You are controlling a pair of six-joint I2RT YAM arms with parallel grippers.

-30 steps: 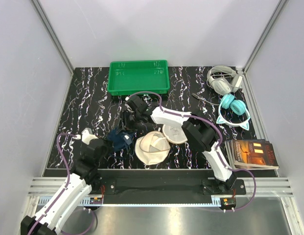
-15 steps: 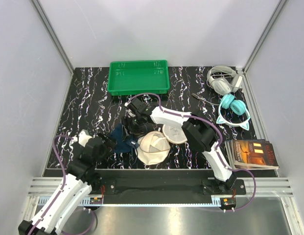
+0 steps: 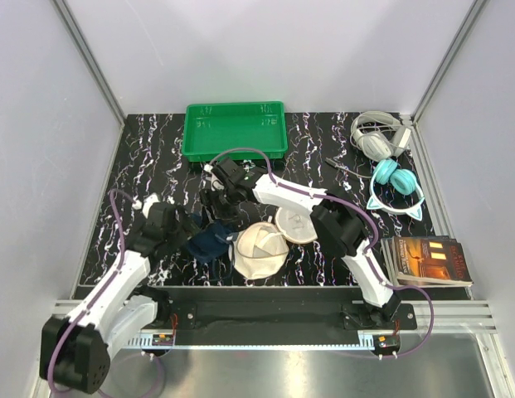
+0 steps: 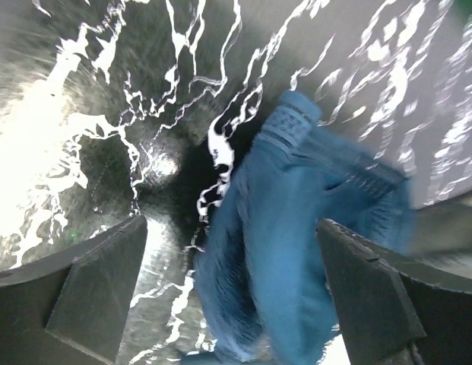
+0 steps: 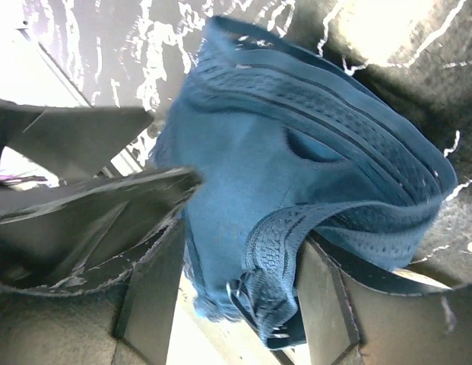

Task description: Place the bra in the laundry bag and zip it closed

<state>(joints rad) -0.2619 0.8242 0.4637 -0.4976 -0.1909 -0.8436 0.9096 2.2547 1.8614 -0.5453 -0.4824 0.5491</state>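
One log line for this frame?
left pincer open over bra | right pincer at bra, grip unclear | bra outside laundry bag

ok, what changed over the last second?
Left tool turned nearly in place, now open astride the dark navy-blue fabric bra. Bra shifted only slightly. Right tool stayed at the bra; cream mesh laundry bag and green plastic tray unmoved.

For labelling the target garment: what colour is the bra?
The bra is a solid dark navy blue, with no print. It shows best in the right wrist view.
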